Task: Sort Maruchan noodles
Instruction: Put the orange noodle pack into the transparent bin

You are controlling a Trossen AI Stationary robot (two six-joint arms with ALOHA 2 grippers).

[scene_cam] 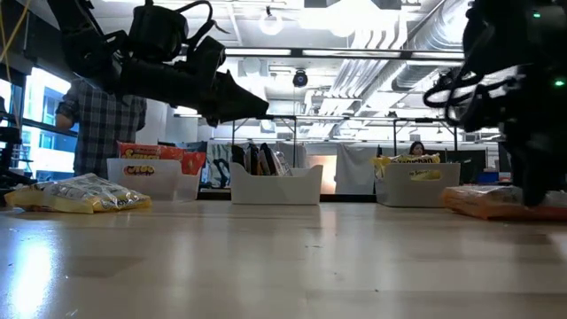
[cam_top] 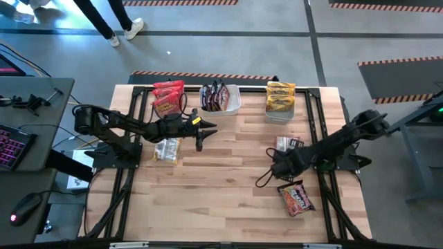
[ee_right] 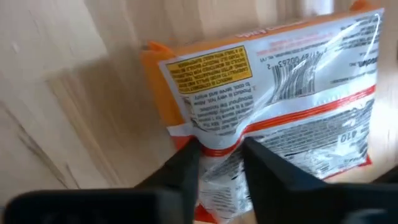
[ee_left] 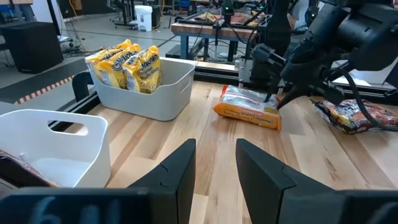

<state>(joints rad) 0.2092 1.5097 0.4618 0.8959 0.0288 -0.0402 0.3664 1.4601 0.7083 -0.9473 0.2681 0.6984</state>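
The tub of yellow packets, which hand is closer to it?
Right. The right hand sits just in front of the tub of yellow packets; the left hand hovers farther off, near the middle tub.

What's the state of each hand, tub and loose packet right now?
Left hand: open, empty, raised over the table.
Right hand: fingers closing on the orange packet, which lies back side up.
Left tub: holds red packets.
Middle tub: holds dark packets.
Right tub: holds yellow packets.
Yellow packet: loose, flat on the table.
Red packet: loose, flat on the table.
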